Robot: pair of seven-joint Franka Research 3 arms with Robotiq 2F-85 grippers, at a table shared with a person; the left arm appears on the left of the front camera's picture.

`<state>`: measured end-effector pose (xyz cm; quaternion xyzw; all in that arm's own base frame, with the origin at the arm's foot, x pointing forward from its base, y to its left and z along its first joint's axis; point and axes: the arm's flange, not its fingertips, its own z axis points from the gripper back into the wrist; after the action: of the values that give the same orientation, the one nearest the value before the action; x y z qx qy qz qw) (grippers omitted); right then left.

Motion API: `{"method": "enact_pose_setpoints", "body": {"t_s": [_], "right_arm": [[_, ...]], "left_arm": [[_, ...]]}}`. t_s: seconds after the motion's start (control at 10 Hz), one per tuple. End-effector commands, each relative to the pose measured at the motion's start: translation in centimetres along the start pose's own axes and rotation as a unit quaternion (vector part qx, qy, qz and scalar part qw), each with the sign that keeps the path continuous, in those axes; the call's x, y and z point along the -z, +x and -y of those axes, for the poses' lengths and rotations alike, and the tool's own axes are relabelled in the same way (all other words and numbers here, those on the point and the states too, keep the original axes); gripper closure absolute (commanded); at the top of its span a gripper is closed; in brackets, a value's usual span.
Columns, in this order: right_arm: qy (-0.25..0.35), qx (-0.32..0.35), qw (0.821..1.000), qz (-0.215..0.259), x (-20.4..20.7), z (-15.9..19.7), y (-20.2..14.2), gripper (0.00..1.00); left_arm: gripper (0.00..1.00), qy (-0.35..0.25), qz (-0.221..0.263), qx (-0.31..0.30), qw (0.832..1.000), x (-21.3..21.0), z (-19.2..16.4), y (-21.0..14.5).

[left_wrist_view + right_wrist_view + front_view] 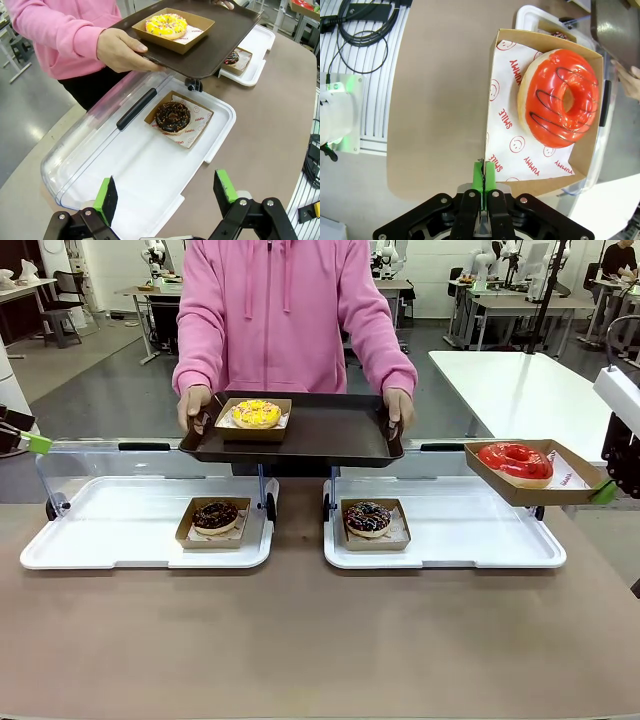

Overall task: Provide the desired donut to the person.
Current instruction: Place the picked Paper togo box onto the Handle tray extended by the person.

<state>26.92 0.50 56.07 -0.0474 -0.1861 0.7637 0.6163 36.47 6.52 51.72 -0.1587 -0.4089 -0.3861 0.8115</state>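
A red-glazed donut lies in a brown paper box held off the table at the right. My right gripper is shut on that box's wall. The person in a pink hoodie stands at the far side and holds a dark tray in both hands. A boxed yellow donut sits on that tray. My left gripper hangs open at the far left, above the left white tray, holding nothing.
Two white trays with clear lids folded back lie on the brown table. Each holds a boxed chocolate donut. A white table stands behind at the right.
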Motion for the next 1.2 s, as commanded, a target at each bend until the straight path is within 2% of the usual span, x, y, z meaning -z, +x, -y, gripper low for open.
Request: {"method": "enact_pose_setpoints", "body": {"t_s": [0.0, 0.8, 0.9, 1.0, 1.1], "right_arm": [[0.0, 0.009, 1.0, -0.006, 0.3, -0.3, 0.1, 1.0], [0.0, 0.0, 1.0, 0.002, 0.0, 0.0, 0.1, 0.99], [0.029, 0.07, 0.997, -0.021, -1.2, 4.3, 3.4, 0.99], [0.036, 0.094, 0.994, -0.046, -1.7, 7.7, 6.9, 0.99], [0.043, 0.112, 0.992, -0.049, -1.7, 11.0, 10.4, 0.99]], "left_arm": [[0.0, -0.001, 0.007, -0.001, 1.0, 0.1, 0.0, 0.0], [0.0, -0.001, 0.007, -0.001, 1.0, 0.1, 0.0, 0.0], [0.0, -0.001, 0.007, -0.001, 1.0, 0.1, 0.0, 0.0], [0.0, -0.001, 0.007, -0.001, 1.0, 0.1, 0.0, 0.0], [0.0, -0.001, 0.007, -0.001, 1.0, 0.1, 0.0, 0.0]]}}
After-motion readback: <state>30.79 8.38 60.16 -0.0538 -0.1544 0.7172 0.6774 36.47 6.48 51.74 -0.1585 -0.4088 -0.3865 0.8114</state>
